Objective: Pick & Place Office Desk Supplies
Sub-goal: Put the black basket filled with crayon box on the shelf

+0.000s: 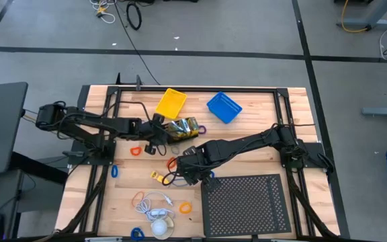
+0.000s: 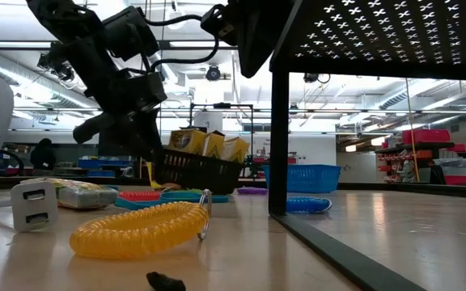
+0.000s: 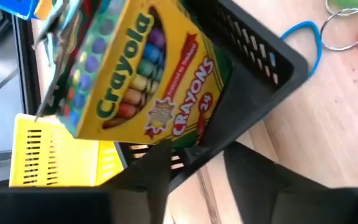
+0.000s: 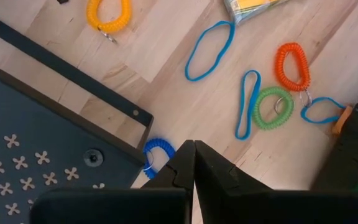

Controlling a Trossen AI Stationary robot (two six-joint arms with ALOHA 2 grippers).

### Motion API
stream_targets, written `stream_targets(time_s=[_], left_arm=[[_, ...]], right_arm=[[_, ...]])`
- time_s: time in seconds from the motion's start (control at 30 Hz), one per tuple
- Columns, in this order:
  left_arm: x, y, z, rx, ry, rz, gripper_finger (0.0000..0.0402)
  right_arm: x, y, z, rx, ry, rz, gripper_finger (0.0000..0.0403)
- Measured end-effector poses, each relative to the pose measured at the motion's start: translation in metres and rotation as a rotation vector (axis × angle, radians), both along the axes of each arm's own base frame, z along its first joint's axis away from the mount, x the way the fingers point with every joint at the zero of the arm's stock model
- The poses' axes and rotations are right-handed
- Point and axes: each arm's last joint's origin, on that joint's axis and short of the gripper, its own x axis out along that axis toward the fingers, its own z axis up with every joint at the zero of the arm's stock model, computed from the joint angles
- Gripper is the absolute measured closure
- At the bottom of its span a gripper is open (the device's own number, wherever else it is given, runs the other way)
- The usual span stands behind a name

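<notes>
Crayola crayon box [image 3: 138, 74]: lodged in black basket [image 3: 253, 93], table centre-far. Left gripper [image 3: 191, 165]: partly open, closing at basket rim; placement step judged closing, withdrawal needed next. Right gripper [image 4: 193, 163]: pressed together, empty, above blue coil band [image 4: 156, 151] beside perforated tray [image 1: 247, 202].

Two dark, bendy robot arms — black jointed tubes with thin black cables — each ending in two black fingers.
</notes>
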Motion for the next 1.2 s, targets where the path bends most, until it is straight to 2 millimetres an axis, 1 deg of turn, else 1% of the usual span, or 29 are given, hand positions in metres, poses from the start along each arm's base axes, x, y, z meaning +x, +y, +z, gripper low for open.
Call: stream_targets(time_s=[0.27,0.3,0.57,0.8,1.0,1.13,1.2], left_arm=[[0.0005,-0.0004,0.0004,-0.008,-0.01,0.005,0.0379],[0.001,-0.0003,0.001,-0.008,-0.015,0.007,0.0388],[0.0006,0.0001,0.0018,0.038,-0.033,0.087,0.0393],[-0.0015,-0.0013,-0.0001,0.021,-0.014,0.102,0.0393],[-0.0041,0.0003,-0.0005,0.069,-0.008,0.185,0.0393],[-0.0038,-0.0039,-0.0007,0.069,-0.011,0.172,0.0393],[-0.0033,-0.0067,-0.0013,0.04,-0.01,0.145,0.0393]], right_arm=[[-0.0008,0.0,0.0,0.006,0.01,-0.011,0.0387],[-0.0008,0.0,0.0,0.007,0.01,-0.014,0.0387],[-0.0007,0.0,0.0,0.016,0.013,-0.035,0.0387],[-0.0008,0.0002,0.0,0.016,0.012,-0.034,0.0387],[-0.0005,0.0003,0.0001,0.017,0.01,-0.034,0.0387],[0.0003,0.0004,0.0003,0.021,0.001,-0.041,0.0387],[0.0004,0.0004,0.0003,0.021,0.001,-0.041,0.0387]])
